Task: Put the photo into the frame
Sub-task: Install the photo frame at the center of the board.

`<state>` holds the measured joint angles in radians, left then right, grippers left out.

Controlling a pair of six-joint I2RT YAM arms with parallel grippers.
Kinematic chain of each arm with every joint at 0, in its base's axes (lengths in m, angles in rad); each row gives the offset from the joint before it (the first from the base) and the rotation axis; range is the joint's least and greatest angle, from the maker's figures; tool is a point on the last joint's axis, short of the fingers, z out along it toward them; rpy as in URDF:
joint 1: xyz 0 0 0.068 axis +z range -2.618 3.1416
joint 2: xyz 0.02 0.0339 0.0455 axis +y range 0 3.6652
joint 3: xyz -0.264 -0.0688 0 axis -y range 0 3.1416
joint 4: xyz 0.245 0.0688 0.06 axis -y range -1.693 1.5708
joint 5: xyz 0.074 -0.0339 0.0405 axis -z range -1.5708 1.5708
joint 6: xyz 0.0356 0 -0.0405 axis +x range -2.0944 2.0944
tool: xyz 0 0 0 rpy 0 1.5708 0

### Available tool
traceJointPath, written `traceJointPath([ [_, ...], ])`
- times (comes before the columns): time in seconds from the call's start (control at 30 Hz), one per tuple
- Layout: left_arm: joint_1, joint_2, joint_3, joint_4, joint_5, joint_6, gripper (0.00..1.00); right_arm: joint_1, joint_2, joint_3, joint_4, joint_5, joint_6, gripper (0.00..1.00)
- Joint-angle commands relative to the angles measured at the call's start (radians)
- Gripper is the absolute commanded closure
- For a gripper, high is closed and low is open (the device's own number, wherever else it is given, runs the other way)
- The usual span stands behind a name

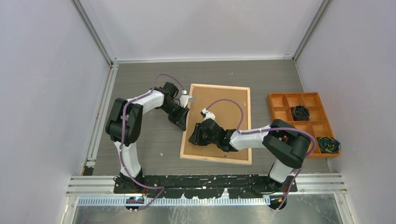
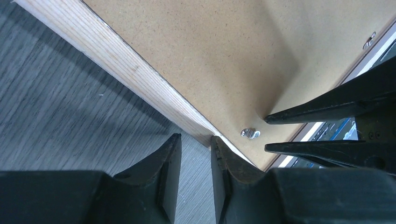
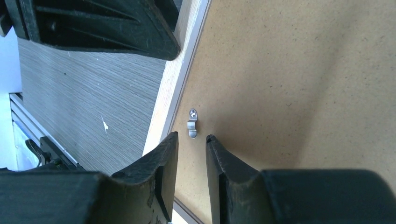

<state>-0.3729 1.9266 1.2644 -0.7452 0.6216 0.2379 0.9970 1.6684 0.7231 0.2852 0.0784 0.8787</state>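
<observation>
the frame [image 1: 219, 159] lies back-up beneath me, backing board [image 1: 224, 119] in; the photo is hidden, likely under it. my left end effector [image 2: 195, 140], narrow and empty, sits at the frame's edge; my right end effector [image 3: 192, 142], narrow and empty, has a clip [image 3: 192, 123] just ahead. i judge fastening remains.

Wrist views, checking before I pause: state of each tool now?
Left tool: slightly open, empty, at the frame's corner.
Right tool: slightly open, empty, by the metal clip on the backing board.

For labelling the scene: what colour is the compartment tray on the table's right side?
The tray is orange, clearest in the top view.
</observation>
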Motion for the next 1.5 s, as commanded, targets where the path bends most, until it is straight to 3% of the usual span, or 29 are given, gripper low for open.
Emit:
traceJointPath([
  [0.0,-0.001,0.037,0.01,0.027,-0.05,0.012,0.7,-0.012,0.026,-0.004,0.076,-0.019,0.016,0.67],
  [0.6,-0.001,0.041,0.018,0.028,-0.067,0.025,0.75,-0.014,0.094,0.006,0.15,-0.101,0.055,0.72],
  [1.47,-0.001,0.023,0.018,0.01,-0.076,0.056,0.77,-0.031,0.124,0.006,0.203,-0.052,0.072,0.76],
])
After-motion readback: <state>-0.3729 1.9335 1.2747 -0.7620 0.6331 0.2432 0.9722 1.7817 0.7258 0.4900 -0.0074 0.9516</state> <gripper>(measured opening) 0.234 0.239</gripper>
